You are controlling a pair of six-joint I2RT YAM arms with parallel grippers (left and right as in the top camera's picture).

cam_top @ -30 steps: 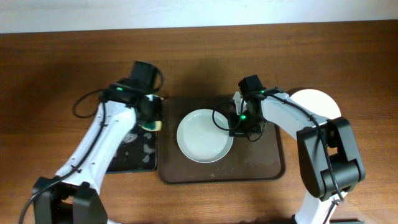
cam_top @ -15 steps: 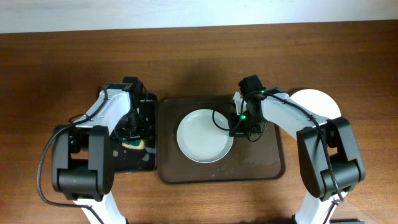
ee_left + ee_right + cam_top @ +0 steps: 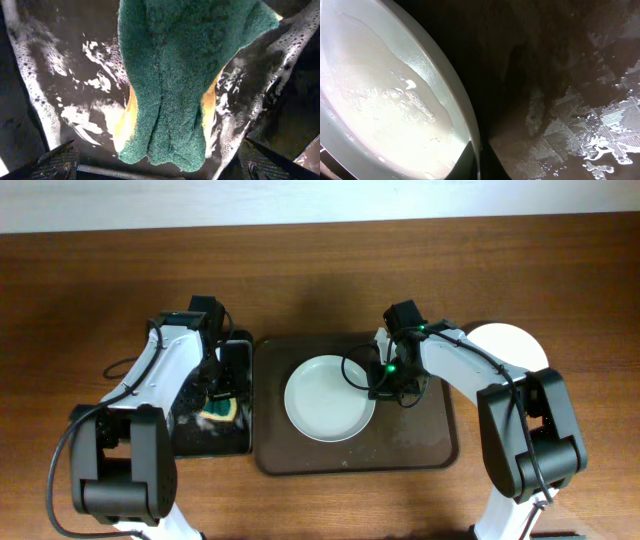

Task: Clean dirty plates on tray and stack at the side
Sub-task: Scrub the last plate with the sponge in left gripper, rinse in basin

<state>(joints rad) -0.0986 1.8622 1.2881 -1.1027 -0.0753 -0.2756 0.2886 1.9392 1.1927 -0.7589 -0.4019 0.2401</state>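
A pale mint plate (image 3: 325, 400) lies wet on the dark brown tray (image 3: 420, 445). My right gripper (image 3: 386, 380) is shut on its right rim; in the right wrist view the fingertips (image 3: 492, 165) pinch the plate (image 3: 380, 95) edge over the wet tray (image 3: 570, 90). A white plate (image 3: 512, 343) lies on the table to the right of the tray, partly hidden by the right arm. My left gripper (image 3: 214, 392) hangs open over a green and yellow sponge (image 3: 220, 413). The sponge (image 3: 170, 80) lies loose between the spread fingers (image 3: 55, 162).
A black bin (image 3: 238, 360) with soapy water (image 3: 75, 60) stands left of the tray, holding the sponge. Both arms reach in from the table's front edge. Cables loop from each wrist.
My left arm swung from the tray's left edge over the bin, opened its jaws and let the sponge drop into the soapy water. The right arm and plate have not moved.
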